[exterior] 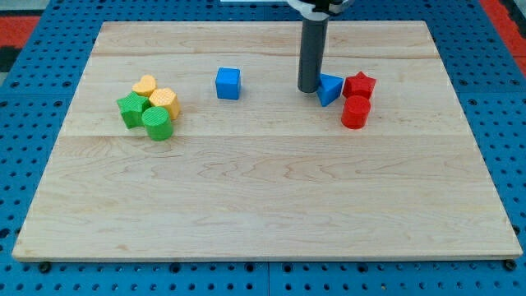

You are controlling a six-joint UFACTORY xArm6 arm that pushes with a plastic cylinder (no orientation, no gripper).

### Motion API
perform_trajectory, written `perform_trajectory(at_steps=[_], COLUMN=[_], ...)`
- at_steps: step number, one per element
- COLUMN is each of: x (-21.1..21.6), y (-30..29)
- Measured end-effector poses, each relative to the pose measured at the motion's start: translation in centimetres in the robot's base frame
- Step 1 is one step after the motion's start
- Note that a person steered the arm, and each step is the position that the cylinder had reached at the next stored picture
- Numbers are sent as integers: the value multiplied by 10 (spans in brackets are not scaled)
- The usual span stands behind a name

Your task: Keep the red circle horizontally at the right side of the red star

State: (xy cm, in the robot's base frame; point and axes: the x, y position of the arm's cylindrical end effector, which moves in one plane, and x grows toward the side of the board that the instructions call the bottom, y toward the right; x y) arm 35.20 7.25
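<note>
Resting on the desk (263, 197) in the upper centre-right of the frame, my tip (309, 89) is the lower end of a straight dark rod that comes down from the top edge. No jaws are fitted, so nothing is clenched or grasped; the rod only stands against the surface.

Item 1: blue triangular block (329, 88), just to the right of my tip, touching it or very nearly; the gap cannot be made out.

Item 2: red star (359, 84), immediately right of the blue triangular block and pressed close to it, in the upper right part of the frame.

Item 3: red circle (355, 113), a short cylinder standing upright, directly below the red star and touching its lower edge. It sits under the star, slightly to the left of the star's centre, not level with it on the right.

Item 4: blue cube (228, 83), alone in the upper centre-left, well apart from my tip and from the red pair.

Item 5: cluster of four blocks at the left of the frame, all packed together: yellow block (145, 85) at the top, shape unclear; yellow hexagonal block (164, 101) to its lower right; green star (130, 109) at the left; green cylinder (156, 123) at the bottom.

Surround: blue pegboard (49, 49) shows around the wooden desk on all sides.
</note>
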Motion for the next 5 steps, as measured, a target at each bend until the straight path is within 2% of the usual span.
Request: perform_trajectory(at_steps=[1,2,3,5], x=[0,45,72,53], y=[-15,-8,25,60])
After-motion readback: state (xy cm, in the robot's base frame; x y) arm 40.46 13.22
